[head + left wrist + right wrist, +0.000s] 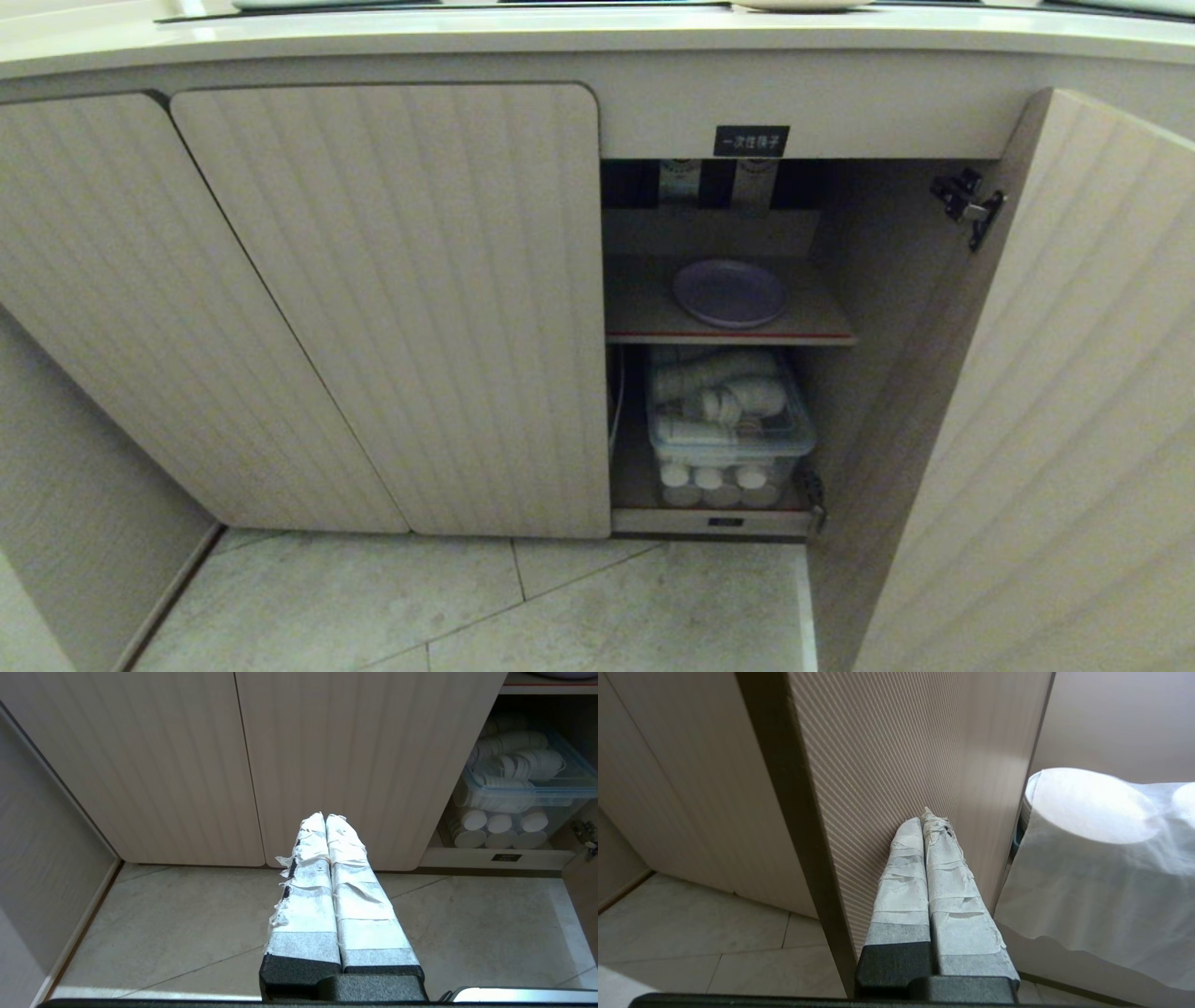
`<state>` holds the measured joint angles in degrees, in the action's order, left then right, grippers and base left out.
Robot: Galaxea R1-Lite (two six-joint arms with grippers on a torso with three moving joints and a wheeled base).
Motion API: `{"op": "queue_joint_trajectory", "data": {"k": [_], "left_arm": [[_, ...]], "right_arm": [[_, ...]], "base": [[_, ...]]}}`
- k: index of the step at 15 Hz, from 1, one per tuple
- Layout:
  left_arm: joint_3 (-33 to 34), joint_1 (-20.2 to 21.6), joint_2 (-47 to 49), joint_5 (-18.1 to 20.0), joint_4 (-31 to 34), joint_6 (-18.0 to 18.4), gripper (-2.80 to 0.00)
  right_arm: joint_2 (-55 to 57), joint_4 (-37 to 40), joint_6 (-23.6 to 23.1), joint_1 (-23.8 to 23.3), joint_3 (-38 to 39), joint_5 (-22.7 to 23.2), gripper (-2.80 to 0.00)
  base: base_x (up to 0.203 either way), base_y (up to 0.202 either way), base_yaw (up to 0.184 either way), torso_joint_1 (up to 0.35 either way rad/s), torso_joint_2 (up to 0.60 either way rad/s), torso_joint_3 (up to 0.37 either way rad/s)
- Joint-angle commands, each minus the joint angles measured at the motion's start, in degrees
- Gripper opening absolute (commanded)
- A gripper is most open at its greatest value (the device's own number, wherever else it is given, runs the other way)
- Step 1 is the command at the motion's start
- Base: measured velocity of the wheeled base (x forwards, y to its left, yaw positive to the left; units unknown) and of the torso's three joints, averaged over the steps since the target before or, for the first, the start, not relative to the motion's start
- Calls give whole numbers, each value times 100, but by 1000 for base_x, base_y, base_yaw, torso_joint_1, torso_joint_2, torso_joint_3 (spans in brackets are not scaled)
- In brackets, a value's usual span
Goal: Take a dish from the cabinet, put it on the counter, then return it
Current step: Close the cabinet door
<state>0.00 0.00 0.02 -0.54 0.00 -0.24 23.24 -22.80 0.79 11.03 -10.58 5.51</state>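
Observation:
A pale lavender dish point(729, 292) lies flat on the red-edged inner shelf point(644, 322) of the beige ribbed cabinet point(392, 308), whose right door point(1055, 420) stands swung open. The cream counter point(467, 37) runs along the top of the head view. Neither arm shows in the head view. My right gripper point(924, 817) is shut and empty, its taped fingertips close against the ribbed outer face of the open door point(887, 779). My left gripper point(324, 817) is shut and empty, hanging above the floor in front of the closed doors point(327, 756).
On the cabinet's bottom level a clear open box point(728, 420) holds white stacked cups. A black label point(752, 141) sits above the opening. Grey floor tiles point(560, 607) lie before the cabinet. A white cloth-covered object point(1101, 858) stands beside the open door in the right wrist view.

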Motion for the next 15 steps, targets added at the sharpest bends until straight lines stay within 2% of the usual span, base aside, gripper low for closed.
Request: {"op": "queue_joint_trajectory", "data": {"k": [1, 5, 15], "left_arm": [[0, 0, -2, 2, 0, -2, -280], [0, 0, -2, 2, 0, -2, -280], [0, 0, -2, 2, 0, -2, -280]], "right_arm": [[203, -30, -7, 103, 11, 3, -280], [428, -32, -26, 223, 19, 247, -280], [1560, -111, -43, 312, -433, 275, -280]], "base": [[0, 0, 0, 0, 0, 0], [0, 0, 0, 0, 0, 0], [0, 0, 0, 0, 0, 0]]}}
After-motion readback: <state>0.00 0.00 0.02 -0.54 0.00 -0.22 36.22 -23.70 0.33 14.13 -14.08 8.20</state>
